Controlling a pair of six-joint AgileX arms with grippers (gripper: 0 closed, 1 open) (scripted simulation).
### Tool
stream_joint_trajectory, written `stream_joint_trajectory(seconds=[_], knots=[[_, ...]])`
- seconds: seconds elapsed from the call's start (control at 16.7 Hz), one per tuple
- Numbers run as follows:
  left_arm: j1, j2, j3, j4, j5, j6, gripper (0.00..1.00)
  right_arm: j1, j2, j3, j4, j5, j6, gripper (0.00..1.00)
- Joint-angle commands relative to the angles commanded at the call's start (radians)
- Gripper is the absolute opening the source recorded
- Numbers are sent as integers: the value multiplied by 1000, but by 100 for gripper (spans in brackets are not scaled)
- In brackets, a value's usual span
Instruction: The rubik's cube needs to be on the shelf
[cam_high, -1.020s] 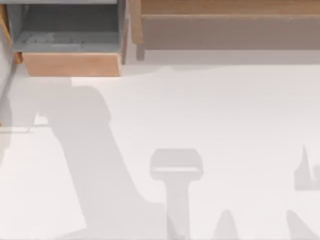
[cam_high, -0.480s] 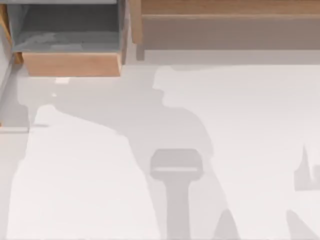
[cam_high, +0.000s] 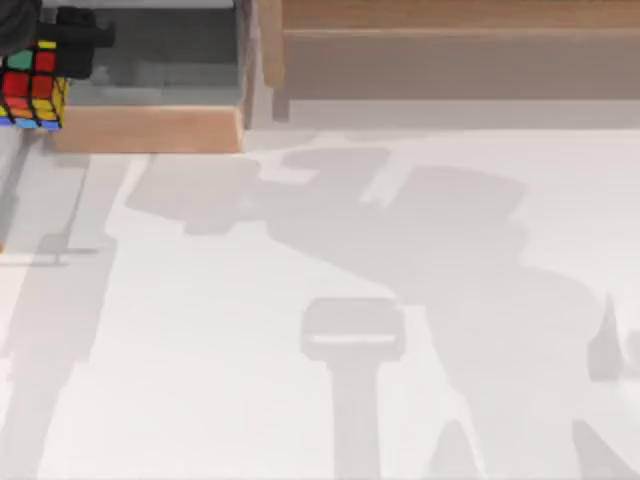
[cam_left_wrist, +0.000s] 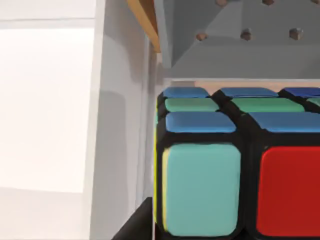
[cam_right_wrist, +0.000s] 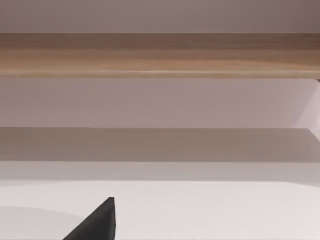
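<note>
The rubik's cube (cam_high: 30, 88), with red, green and yellow squares edged in black, hangs at the table's far left, just in front of the boxy compartment's left end. My left gripper (cam_high: 62, 40) is shut on it, its black parts showing above the cube. In the left wrist view the cube (cam_left_wrist: 235, 165) sits close up between the jaws. The shelf (cam_high: 450, 18), a long light-wood board with a grey-brown shaded space beneath it, runs along the back right. Part of my right gripper (cam_right_wrist: 97, 222) faces the shelf (cam_right_wrist: 160, 55) from across the table.
A grey-lined boxy compartment with a light-wood front (cam_high: 150, 128) stands at the back left, beside the shelf's wooden side post (cam_high: 270, 45). Arm shadows lie across the white tabletop (cam_high: 200, 330).
The cube and my left gripper have come into the top view at the far left. The arm's shadow has swept rightward over the table.
</note>
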Motion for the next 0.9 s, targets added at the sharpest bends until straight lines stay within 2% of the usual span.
stream_joint_trajectory(seconds=[0.24, 0.48, 0.9], knots=[[-193, -22, -229, 245, -77, -22, 0, 0, 0, 0, 0, 0, 0, 100], [-377, 12, -399, 557, -160, -21, 0, 0, 0, 0, 0, 0, 0, 100], [-622, 156, -511, 1211, -326, 48, 0, 0, 0, 0, 0, 0, 0, 100]])
